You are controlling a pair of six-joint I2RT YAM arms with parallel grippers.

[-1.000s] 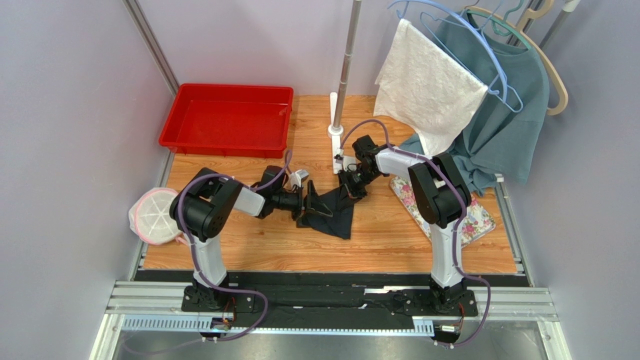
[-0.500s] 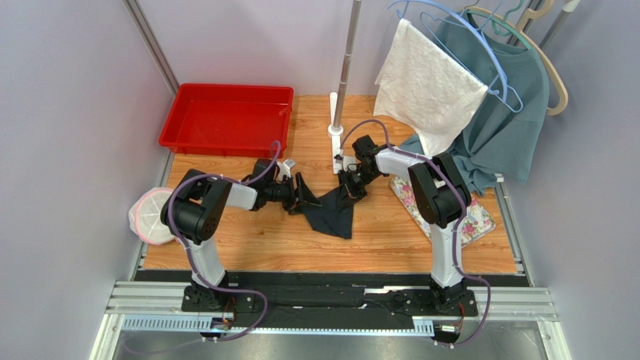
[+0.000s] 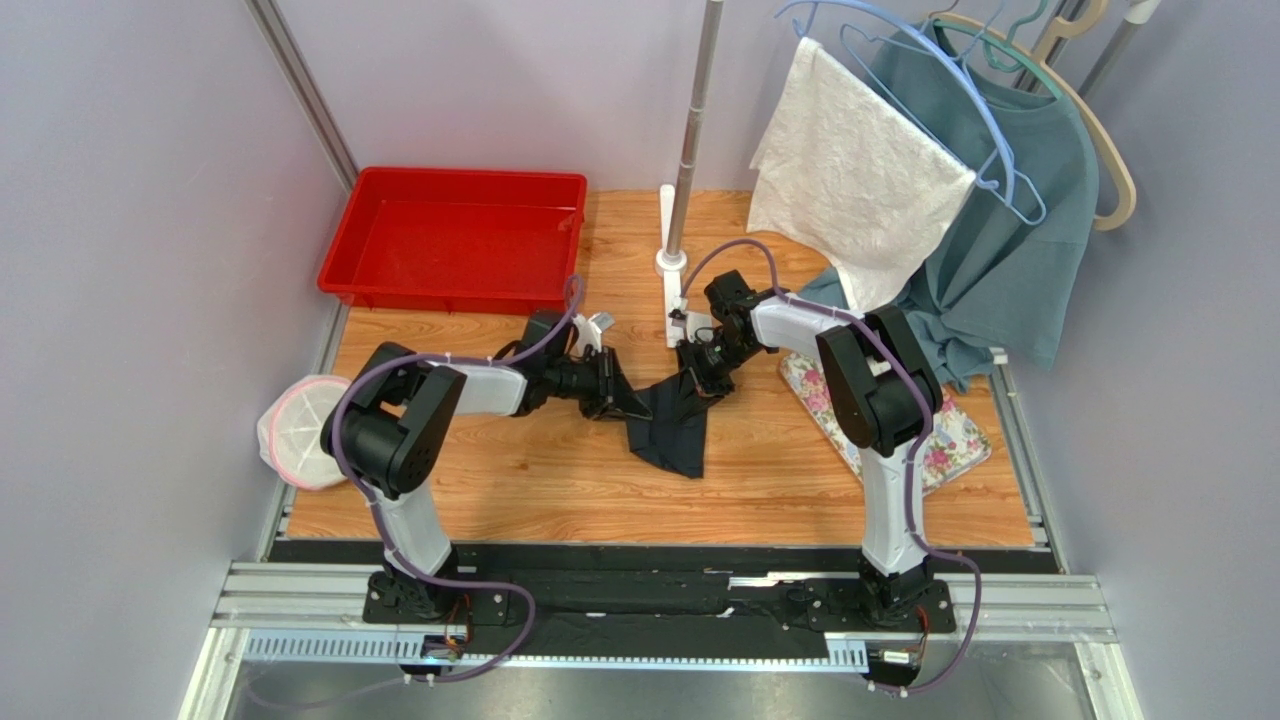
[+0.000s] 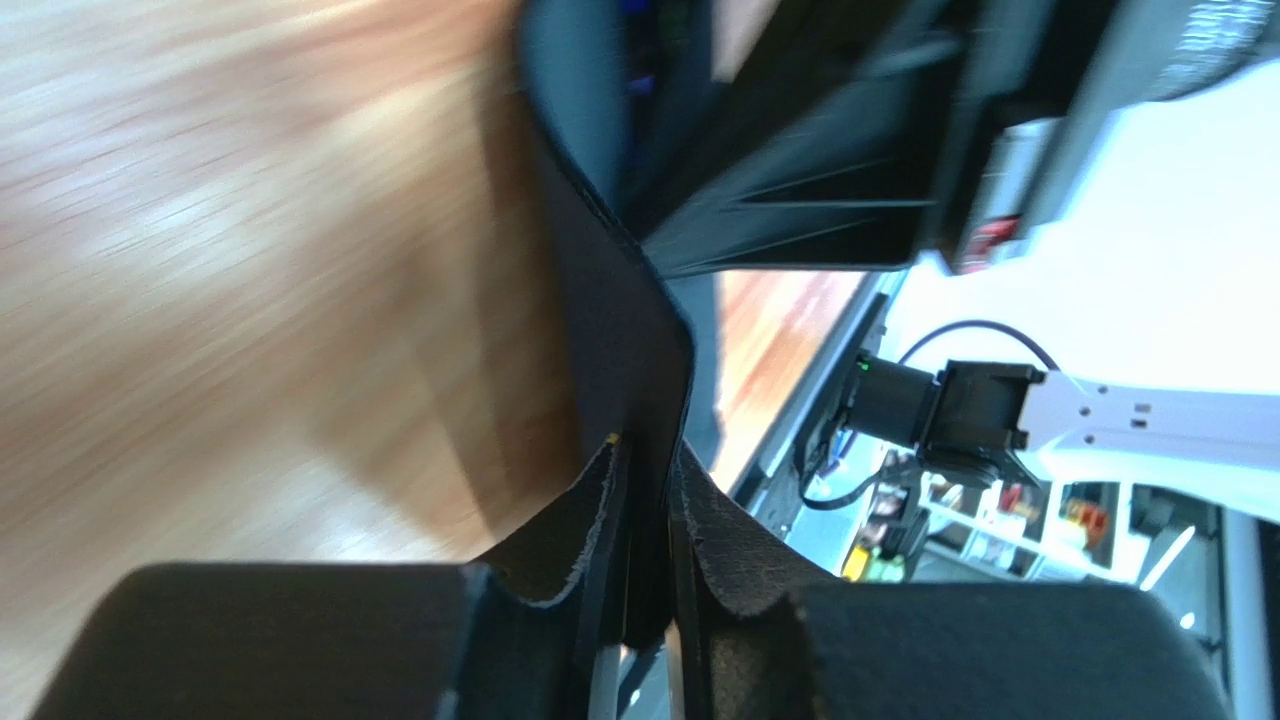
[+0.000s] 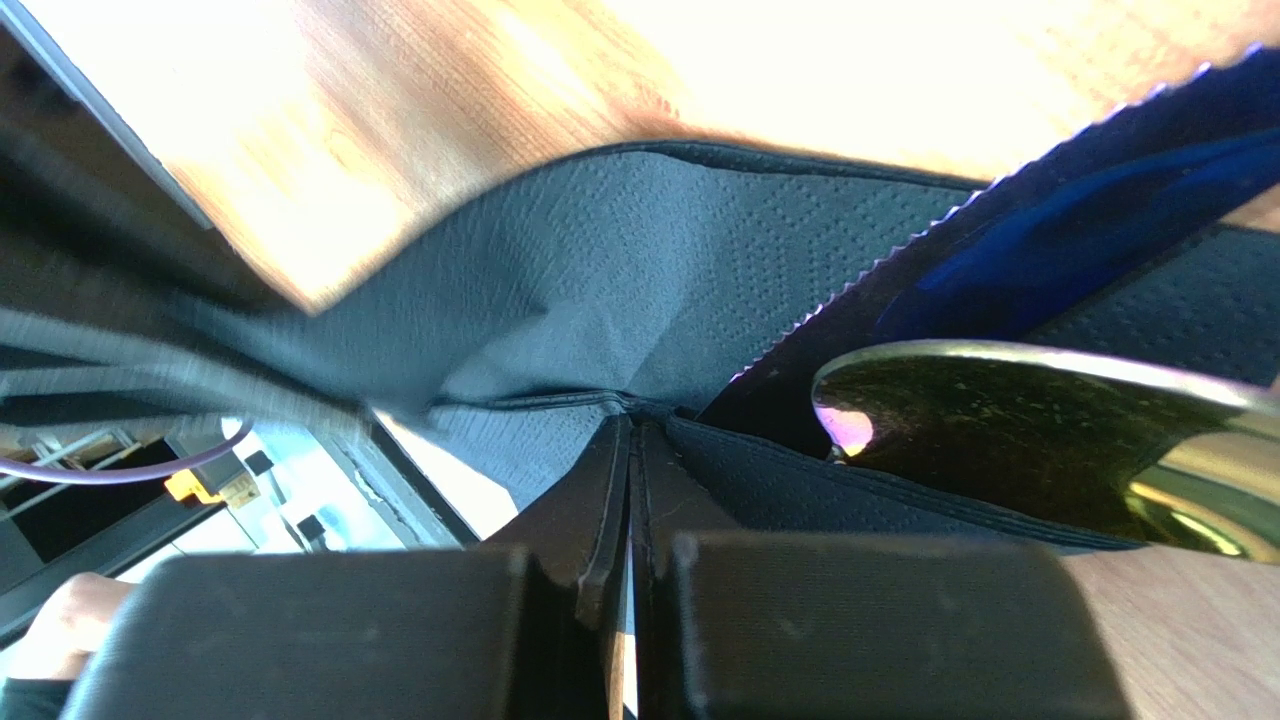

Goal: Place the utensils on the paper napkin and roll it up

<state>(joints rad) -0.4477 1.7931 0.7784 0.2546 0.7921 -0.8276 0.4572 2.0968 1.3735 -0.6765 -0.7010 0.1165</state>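
Left fingers (image 4: 286,645), right fingers (image 5: 887,638) on napkin (image 3: 672,431)

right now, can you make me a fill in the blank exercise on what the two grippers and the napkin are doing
The left gripper and the right gripper are each shut on the ___ paper napkin.
The shallow tray is ___ in colour.
In the right wrist view, the shiny utensil end on the napkin is ___ in colour.
Missing words: black; red; gold.
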